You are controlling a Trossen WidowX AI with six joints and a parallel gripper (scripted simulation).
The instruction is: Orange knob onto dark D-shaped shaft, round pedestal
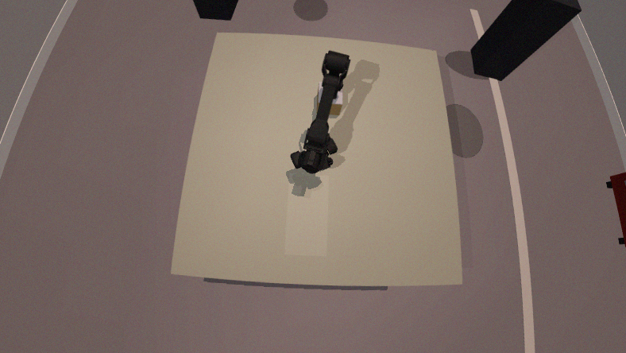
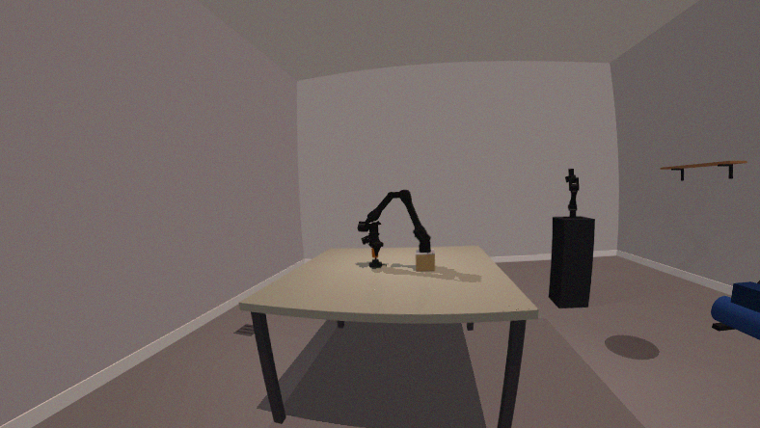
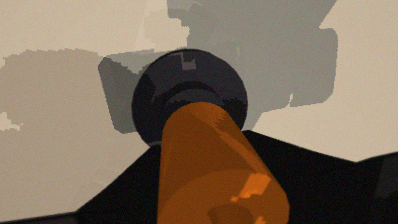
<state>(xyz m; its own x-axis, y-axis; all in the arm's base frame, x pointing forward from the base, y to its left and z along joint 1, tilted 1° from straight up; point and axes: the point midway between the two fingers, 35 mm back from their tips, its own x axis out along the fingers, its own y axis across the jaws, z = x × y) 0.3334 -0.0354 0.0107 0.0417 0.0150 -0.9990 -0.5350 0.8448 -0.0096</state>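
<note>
The orange knob (image 2: 372,250) (image 3: 215,155) is a smooth, rounded cylinder, plain orange all over, darker brown-orange where it is shaded. From the wrist camera its near end is a broad round face with a dark, shallow-looking round patch in it, and a brighter orange glint lies across that end's upper edge. The far end looks narrower. The flat side of its hole is hidden from sight.

The gripper (image 1: 310,163) (image 2: 375,254) (image 3: 202,145) points down, its fingers parted partway, closed on the knob's sides. The black fingers show to either side of the knob in the close view.

Directly below the gripper is the round pedestal (image 2: 375,263) (image 3: 150,107), a dark, nearly black disc with a smaller raised ring at its middle. The knob's far end overlaps that middle in the wrist view; from outside, the knob stands upright over the pedestal, above its base. Whether it is on the shaft cannot be told, as the shaft's shape is too small or covered.

The pedestal stands on a pale tan table (image 1: 376,210) (image 2: 393,297) (image 3: 45,165). Off to one side of the gripper, well apart, a light brown block (image 1: 334,108) (image 2: 424,261) sits under the foot of the black arm (image 1: 326,102) (image 2: 412,212).
</note>
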